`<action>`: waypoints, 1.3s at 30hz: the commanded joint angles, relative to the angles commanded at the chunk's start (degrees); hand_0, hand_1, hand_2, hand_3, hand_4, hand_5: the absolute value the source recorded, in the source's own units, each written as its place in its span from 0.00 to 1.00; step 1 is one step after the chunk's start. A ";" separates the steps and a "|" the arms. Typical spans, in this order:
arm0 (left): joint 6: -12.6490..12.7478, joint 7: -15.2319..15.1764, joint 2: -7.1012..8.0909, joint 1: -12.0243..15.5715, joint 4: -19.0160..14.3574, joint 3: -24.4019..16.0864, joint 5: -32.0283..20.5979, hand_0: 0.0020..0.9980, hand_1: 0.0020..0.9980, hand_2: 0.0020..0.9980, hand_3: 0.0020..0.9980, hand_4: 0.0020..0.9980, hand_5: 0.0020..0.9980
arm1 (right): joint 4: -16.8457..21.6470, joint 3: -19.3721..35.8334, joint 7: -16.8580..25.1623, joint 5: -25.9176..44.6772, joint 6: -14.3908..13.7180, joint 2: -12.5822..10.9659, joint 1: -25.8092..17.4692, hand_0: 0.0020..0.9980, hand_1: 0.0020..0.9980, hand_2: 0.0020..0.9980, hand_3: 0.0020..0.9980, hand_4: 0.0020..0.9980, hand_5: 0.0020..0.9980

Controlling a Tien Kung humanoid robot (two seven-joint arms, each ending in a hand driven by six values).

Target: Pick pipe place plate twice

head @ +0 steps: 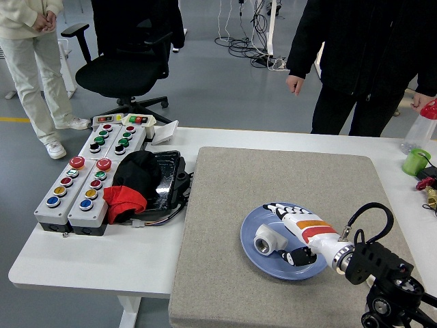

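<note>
A short white pipe fitting (265,242) lies on the blue plate (254,222), which sits on the grey mat (232,184). My right hand (292,232) is over the plate just right of the pipe, its fingers spread and apart from the pipe. The thumb (298,257) is below, and the other fingers (275,208) are above. The left arm is not in view.
Two grey button boxes (78,188) and a black and red bundle (136,184) lie at the table's left. A green cup (416,162) and a bottle (425,126) stand at the far right. A person in black (355,48) stands at the far side, hands down.
</note>
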 joint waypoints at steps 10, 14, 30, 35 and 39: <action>-0.08 -0.07 0.16 -0.26 0.10 -0.56 0.73 0.66 0.62 0.64 0.57 0.41 1.00 | 5.91 13.46 -2.82 5.06 9.46 -7.90 -3.47 1.00 0.95 1.00 1.00 0.78 0.08; -0.03 0.03 0.18 -0.27 0.09 -0.80 0.98 0.66 0.62 0.64 0.57 0.41 1.00 | 9.51 16.76 -2.87 11.03 13.51 -14.03 -7.05 0.97 0.94 1.00 1.00 0.80 0.13; -0.36 0.42 0.08 0.31 0.02 -2.24 3.09 0.66 0.62 0.64 0.57 0.41 1.00 | 13.79 13.53 -4.75 11.53 15.77 -23.82 -14.24 0.97 0.93 1.00 1.00 0.80 0.14; -0.21 0.35 0.05 0.49 0.06 -2.30 3.00 0.66 0.62 0.64 0.57 0.41 1.00 | 13.60 13.18 -5.75 11.06 16.51 -24.70 -14.87 0.97 0.94 1.00 1.00 0.80 0.16; -0.24 0.32 0.04 0.60 0.07 -2.35 3.12 0.66 0.62 0.64 0.57 0.41 1.00 | 12.65 12.35 -5.82 10.62 16.17 -24.57 -14.73 0.93 0.93 1.00 1.00 0.81 0.17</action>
